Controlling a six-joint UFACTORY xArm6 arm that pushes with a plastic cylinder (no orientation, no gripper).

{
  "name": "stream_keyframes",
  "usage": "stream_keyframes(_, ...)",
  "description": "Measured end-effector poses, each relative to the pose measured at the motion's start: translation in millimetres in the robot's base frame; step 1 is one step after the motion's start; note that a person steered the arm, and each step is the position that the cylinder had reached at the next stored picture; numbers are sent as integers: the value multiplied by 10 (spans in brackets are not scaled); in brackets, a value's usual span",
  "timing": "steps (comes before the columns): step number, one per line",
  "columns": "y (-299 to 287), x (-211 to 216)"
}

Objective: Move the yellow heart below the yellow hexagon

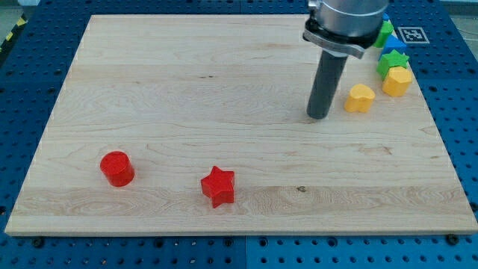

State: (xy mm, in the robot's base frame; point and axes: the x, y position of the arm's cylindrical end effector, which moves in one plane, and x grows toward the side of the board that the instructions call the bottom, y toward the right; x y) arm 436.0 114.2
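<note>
The yellow heart point(360, 98) lies on the wooden board point(187, 90) at the view's right. The yellow hexagon point(396, 81) sits just to its upper right, near the board's right edge, a small gap apart from it. My tip point(319, 116) rests on the board to the left of the yellow heart and slightly below it, a short gap away and not touching it. The rod rises from there to the view's top.
A green star point(391, 62) touches the top of the yellow hexagon. A blue block point(396, 43) and a green block point(385, 33) sit above it, partly hidden by the arm. A red cylinder point(116, 168) and a red star point(218, 186) lie at the lower left.
</note>
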Motion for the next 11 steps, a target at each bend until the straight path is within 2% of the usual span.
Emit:
stream_keyframes(5, 710, -81)
stream_keyframes(7, 651, -179)
stream_keyframes(9, 1023, -179)
stream_keyframes(11, 1052, -47)
